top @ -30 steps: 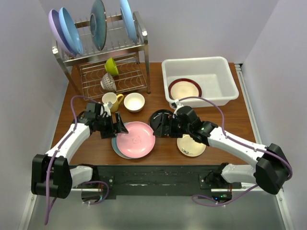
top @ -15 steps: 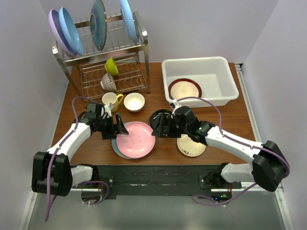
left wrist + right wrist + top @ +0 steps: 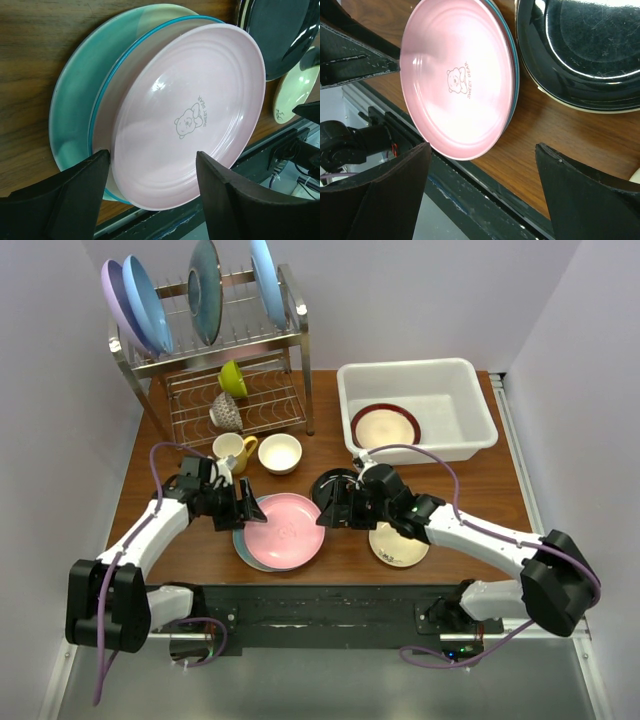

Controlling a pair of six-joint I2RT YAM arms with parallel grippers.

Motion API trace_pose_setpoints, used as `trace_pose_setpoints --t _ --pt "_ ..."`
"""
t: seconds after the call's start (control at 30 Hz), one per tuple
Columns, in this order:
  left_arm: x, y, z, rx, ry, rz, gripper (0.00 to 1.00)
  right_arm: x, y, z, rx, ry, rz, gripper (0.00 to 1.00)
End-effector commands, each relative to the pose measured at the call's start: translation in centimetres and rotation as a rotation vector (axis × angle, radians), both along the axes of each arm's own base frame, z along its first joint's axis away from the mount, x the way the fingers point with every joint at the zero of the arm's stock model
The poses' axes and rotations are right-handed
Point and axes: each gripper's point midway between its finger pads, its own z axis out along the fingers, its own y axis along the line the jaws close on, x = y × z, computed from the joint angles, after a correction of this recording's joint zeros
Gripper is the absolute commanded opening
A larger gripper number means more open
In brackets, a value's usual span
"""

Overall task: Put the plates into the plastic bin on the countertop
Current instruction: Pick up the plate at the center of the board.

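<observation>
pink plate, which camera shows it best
Left wrist: the pink plate fills the frame, bear print sharp, stacked over a teal-and-cream plate. Right wrist shows it close too, top edge cropped. Top external shows it whole but small.

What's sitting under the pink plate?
A teal-and-cream plate pokes out beneath the pink plate, with a thin teal rim between them. The pink plate covers the rest, but that rim belongs to a separate plate.
</observation>
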Motion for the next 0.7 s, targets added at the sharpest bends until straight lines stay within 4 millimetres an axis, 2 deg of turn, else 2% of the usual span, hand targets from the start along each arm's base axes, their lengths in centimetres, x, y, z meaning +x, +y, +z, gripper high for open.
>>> trace_pose_setpoints --t 0.0,0.3,0.5,0.67 --pt "0.0 -0.9 0.1 -0.039 -0.013 -0.051 0.73 0.2 0.6 0.0 0.024 -0.009 -0.003 0.86" --pt "-1.0 -2.0 -1.5 -0.022 0.055 -0.107 0.69 0.1 0.9 -1.8 0.021 0.023 -0.005 0.83" --pt "-1.0 -2.2 -1.4 -0.029 0.047 -0.116 0.53 0.2 1.6 -2.7 0.047 0.045 -0.006 0.82" --pt "-1.1 -2.4 -1.3 -0.04 0.047 -0.127 0.49 0.2 2.2 -3.4 0.076 0.061 0.0 0.81"
